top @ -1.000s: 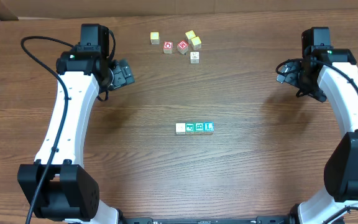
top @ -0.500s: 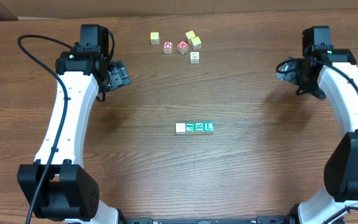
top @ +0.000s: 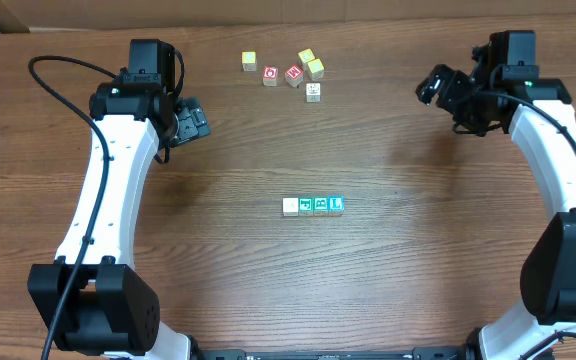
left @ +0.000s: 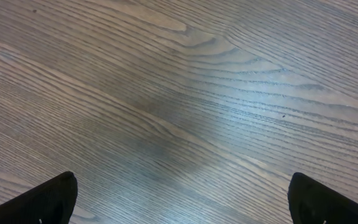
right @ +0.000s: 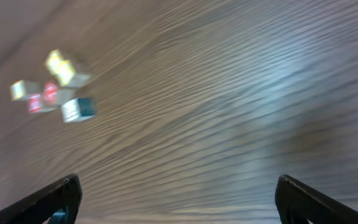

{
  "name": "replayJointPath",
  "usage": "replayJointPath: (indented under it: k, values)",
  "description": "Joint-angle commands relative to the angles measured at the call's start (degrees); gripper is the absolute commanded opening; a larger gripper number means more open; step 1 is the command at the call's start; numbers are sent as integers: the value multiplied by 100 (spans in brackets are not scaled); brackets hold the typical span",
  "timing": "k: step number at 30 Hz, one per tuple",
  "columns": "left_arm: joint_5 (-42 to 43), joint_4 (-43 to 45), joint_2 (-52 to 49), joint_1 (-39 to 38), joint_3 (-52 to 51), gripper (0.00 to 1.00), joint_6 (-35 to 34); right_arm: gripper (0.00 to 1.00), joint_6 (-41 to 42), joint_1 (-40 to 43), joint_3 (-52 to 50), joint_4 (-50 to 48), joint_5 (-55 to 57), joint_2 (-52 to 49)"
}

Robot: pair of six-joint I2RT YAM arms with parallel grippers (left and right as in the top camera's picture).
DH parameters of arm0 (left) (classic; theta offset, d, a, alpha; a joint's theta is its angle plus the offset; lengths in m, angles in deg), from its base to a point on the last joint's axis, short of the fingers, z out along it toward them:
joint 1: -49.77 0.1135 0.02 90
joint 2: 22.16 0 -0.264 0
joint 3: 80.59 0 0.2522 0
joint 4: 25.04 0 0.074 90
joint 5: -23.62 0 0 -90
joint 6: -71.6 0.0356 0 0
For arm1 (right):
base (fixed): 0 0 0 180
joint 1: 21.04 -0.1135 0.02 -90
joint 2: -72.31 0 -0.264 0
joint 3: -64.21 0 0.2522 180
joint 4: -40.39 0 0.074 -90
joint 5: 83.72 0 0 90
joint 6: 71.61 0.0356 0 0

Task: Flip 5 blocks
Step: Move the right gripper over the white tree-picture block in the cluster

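- Your left gripper (top: pixel 193 120) hangs wide, empty, well in from the table's (top: pixel 268 290) left edge
- Your right gripper (top: pixel 436 86) gapes well in from the right edge
- Four blocks (top: pixel 313 205) line the centre

Overhead view. The table (top: pixel 388 280) fills the frame. A row of four blocks (top: pixel 313 205) lies at centre, side by side and touching, running left to right. The cluster of cubes (top: pixel 294 72) sits at upper centre, well apart from the row. A single cube (top: pixel 249 61) lies apart at the cluster's left. A lone block (top: pixel 313 91) lies just below the cluster's right end. The left gripper (top: pixel 193 120) is at upper left, left of the cluster. The right gripper (top: pixel 438 88) is at upper right, right of the cluster. Right wrist view: the cluster lies at upper left.
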State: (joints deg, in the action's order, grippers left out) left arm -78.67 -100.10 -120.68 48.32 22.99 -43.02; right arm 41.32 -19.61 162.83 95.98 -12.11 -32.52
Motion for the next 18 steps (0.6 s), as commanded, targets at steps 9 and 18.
replayJointPath:
  k: [9, 18]
  values:
    - [-109, 4, 26, 31, 76, 100, 63, 77, 101, -1641, 927, 35, 1161, -2]
    - [-109, 4, 26, 31, 76, 100, 63, 74, 105, -2483, 1849, -114, 2087, -601]
